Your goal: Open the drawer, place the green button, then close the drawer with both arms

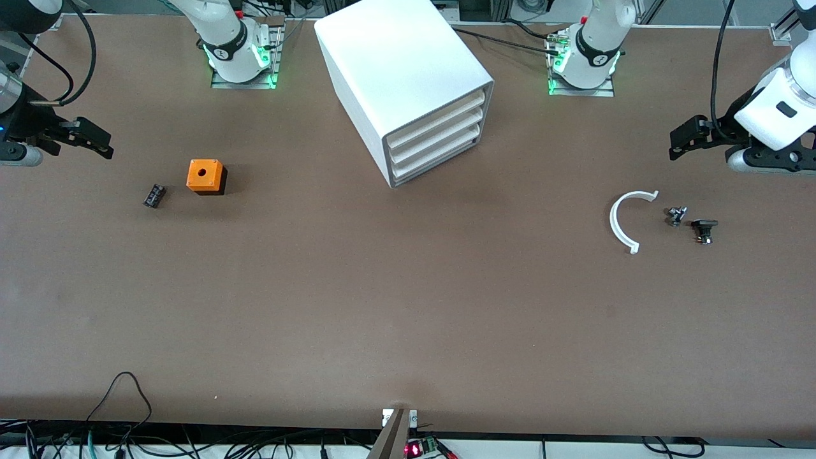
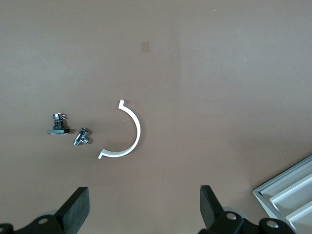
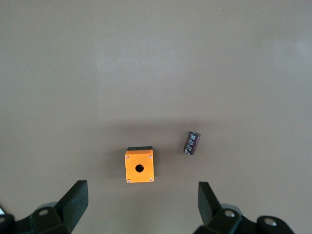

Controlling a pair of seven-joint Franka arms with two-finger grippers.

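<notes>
The white cabinet stands at the table's middle, near the arm bases, with all its drawers shut. The drawer is its bottommost; the cabinet's corner shows in the left wrist view. The button, small and dark from here, lies toward the left arm's end; it also shows in the left wrist view. My left gripper is open and empty above the table near the button, also seen in its own view. My right gripper is open and empty at the right arm's end, also seen in its own view.
A white curved clip and a small metal part lie beside the button. An orange cube with a hole and a small black ribbed block lie toward the right arm's end. Cables run along the table's near edge.
</notes>
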